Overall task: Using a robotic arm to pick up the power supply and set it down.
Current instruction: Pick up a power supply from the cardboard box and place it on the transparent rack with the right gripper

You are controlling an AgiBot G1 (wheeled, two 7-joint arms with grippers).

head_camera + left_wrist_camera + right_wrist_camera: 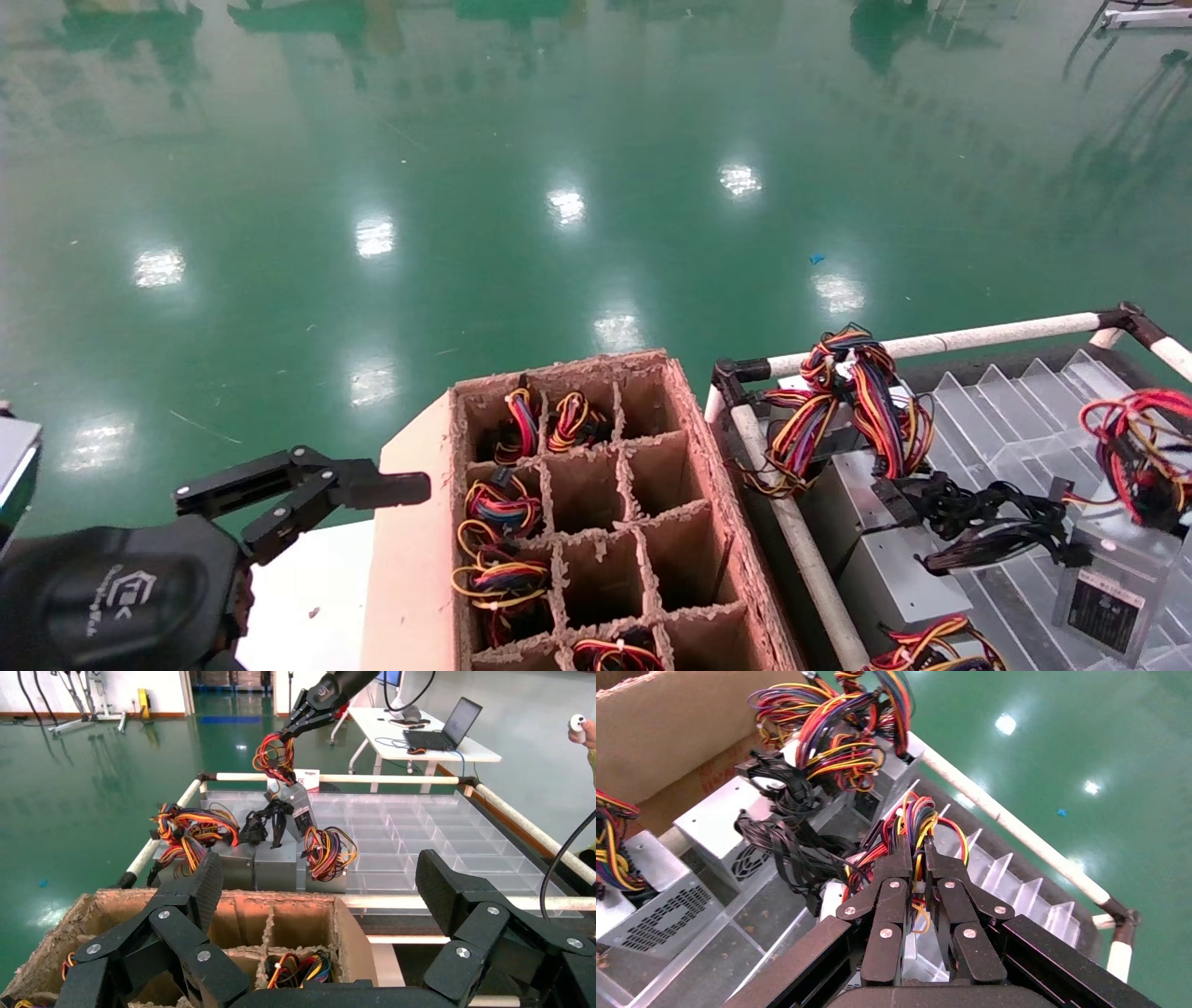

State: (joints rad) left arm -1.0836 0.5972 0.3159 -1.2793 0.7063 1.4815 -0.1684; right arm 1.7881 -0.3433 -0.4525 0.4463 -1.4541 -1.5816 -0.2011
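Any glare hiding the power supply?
Head view: lamp glare dots only the floor, power supply readable. Right wrist view: floor spots, wires evenly lit in the shut right end effector. Left wrist view: no glare on it; open left end effector blocks foreground.

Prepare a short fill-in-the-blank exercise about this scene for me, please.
1. The right gripper is shut on the power supply's mostly ___ wire bundle.
2. The left gripper, near the cardboard box, has its fingers ___.
3. The shiny floor is ___.
Missing words: red; open; green.
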